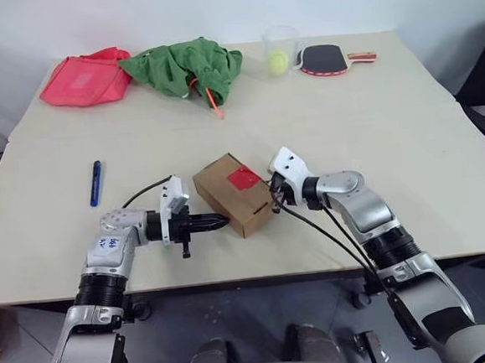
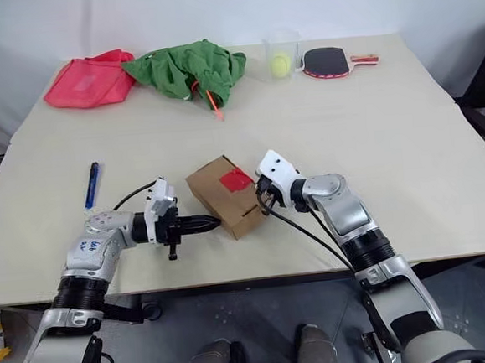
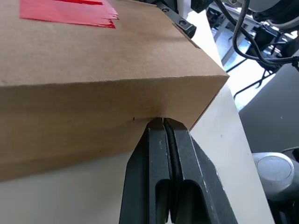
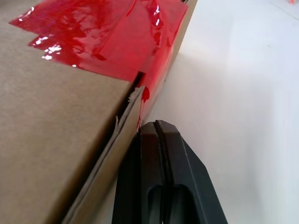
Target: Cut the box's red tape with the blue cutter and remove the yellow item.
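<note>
Head view: left gripper [image 1: 220, 222] and right gripper [image 1: 275, 197], both clenched empty, press opposite sides of the box [image 1: 233, 194] near the bench's [image 1: 441, 141] front edge, likely steadying it.
Cutter [image 1: 95, 182]: untouched, toward the left edge.
Left wrist: fingers [image 3: 159, 154] against cardboard.
Right wrist: fingers [image 4: 156, 158] beside the tape [image 4: 117, 39], uncut.

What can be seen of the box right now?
The box is a small plain brown cardboard carton, lying flat and turned at an angle near the table's front edge. Its lid is down, with the red tape over its edge and onto the side, where the flap gapes slightly. The shut left gripper and right gripper press against opposite sides.
</note>
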`<control>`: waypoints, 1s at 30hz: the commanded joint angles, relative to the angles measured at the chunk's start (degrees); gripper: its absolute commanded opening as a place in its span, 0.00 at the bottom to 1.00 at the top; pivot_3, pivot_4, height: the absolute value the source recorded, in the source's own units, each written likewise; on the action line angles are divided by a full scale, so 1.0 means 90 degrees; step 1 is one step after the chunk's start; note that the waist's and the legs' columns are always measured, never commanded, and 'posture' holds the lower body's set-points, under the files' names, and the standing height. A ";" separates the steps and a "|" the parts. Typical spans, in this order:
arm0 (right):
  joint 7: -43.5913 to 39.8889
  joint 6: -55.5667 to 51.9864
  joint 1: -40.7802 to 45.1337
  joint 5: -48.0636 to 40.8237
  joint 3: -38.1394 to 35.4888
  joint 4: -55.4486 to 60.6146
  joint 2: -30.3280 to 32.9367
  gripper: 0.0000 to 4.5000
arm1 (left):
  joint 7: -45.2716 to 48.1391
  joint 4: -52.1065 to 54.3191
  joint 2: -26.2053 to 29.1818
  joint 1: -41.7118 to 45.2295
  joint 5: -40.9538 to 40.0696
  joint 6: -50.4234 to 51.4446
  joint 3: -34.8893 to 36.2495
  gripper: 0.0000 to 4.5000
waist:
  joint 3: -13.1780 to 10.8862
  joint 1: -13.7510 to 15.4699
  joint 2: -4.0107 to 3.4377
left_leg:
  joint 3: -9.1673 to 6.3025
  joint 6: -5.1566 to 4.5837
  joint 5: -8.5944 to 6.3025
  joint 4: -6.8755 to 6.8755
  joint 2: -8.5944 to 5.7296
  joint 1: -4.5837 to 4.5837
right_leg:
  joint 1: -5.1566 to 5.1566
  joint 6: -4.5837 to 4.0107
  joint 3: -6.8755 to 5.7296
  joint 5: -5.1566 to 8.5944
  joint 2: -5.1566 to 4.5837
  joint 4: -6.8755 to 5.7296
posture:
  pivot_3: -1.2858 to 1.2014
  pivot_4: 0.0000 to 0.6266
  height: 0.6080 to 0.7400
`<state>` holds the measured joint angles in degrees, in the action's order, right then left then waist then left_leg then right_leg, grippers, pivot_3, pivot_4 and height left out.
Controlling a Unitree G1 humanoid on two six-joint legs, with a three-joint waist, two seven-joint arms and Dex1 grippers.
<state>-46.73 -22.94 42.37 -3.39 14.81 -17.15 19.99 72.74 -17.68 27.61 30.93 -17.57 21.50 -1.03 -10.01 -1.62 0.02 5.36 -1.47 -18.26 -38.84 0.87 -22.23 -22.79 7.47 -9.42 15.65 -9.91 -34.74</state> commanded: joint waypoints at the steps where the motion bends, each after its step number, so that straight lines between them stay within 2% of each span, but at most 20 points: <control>1: -0.0063 0.0232 0.0057 -0.0005 -0.0097 0.0111 0.0052 0.00 | -0.0160 0.0409 0.0023 -0.0030 -0.0204 0.0084 0.0081 0.01 | 0.0000 0.0004 0.0000 | 0.0000 0.0000 0.0000 -0.0001 0.0000 0.0000 | 0.0000 0.0000 0.0002 0.0000 0.0000 0.0000 | 0.52 0.24 1.00; 8: 0.0373 0.0609 0.0101 0.0268 -0.0432 0.0026 0.0370 0.00 | -0.0481 0.0399 0.0102 -0.0070 -0.0213 0.0027 0.0210 0.01 | 0.0000 0.0004 0.0000 | 0.0000 0.0000 -0.0001 -0.0003 0.0000 -0.0001 | 0.0000 0.0000 0.0009 0.0000 0.0002 0.0000 | 0.52 0.24 1.00; 14: 0.0266 0.0576 -0.0032 0.0199 -0.0788 0.0442 0.0970 0.00 | -0.0592 0.0510 0.0347 -0.0106 -0.0388 0.0166 0.0470 0.01 | 0.0000 0.0000 0.0000 | 0.0001 0.0001 -0.0001 -0.0002 0.0002 0.0000 | 0.0000 0.0000 0.0009 0.0000 0.0002 0.0001 | 0.52 0.24 1.00; 18: 0.0043 0.0172 -0.0397 -0.0049 -0.1123 0.1192 0.1443 0.00 | -0.0753 0.0888 0.0656 -0.0291 -0.0417 0.0305 0.0603 0.01 | -0.0001 0.0003 0.0001 | 0.0001 0.0002 -0.0002 -0.0001 0.0003 0.0000 | 0.0000 0.0000 0.0011 0.0000 0.0002 0.0002 | 0.52 0.24 1.00; 22: -0.0551 -0.0626 -0.1067 -0.0776 -0.1557 0.2430 0.1998 0.00 | -0.1154 0.0870 0.0813 -0.0252 -0.0708 0.0555 0.1101 0.01 | -0.0002 0.0046 0.0003 | -0.0004 0.0002 -0.0003 -0.0005 0.0004 -0.0004 | 0.0000 0.0000 0.0011 0.0000 0.0003 0.0005 | 0.52 0.24 1.00; 24: -0.0758 -0.1057 -0.1306 -0.1161 -0.1768 0.2884 0.2250 0.08 | -0.1293 0.0765 0.0971 -0.0245 -0.0601 0.0477 0.1172 0.00 | -0.0002 0.0039 0.0003 | 0.0000 -0.0001 -0.0005 -0.0006 0.0005 -0.0003 | 0.0000 0.0000 0.0015 0.0000 0.0003 0.0008 | 0.52 0.24 1.00; 27: -0.1055 -0.1251 -0.1579 -0.1674 -0.2161 0.3262 0.2552 0.26 | -0.1657 0.0673 0.1178 -0.0222 -0.0464 0.0510 0.1302 0.13 | -0.0002 0.0040 0.0003 | 0.0003 -0.0002 -0.0006 -0.0006 0.0005 -0.0002 | 0.0001 0.0000 0.0017 0.0000 0.0003 0.0012 | 0.52 0.24 1.00; 30: -0.1323 -0.1142 -0.1732 -0.1985 -0.2332 0.3342 0.2714 0.50 | -0.1787 0.0755 0.1287 -0.0230 -0.0617 0.0727 0.1415 0.34 | -0.0003 0.0041 0.0004 | 0.0003 -0.0002 -0.0007 -0.0006 0.0004 -0.0002 | 0.0001 0.0000 0.0018 0.0000 0.0003 0.0013 | 0.52 0.24 1.00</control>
<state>-57.18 -33.85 27.30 -19.10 -4.16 10.96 43.46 57.29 -12.17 37.94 28.52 -22.19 27.39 10.00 -10.04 -1.26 0.06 5.39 -1.48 -18.32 -38.89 0.91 -22.24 -22.79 7.47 -9.27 15.65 -9.88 -34.63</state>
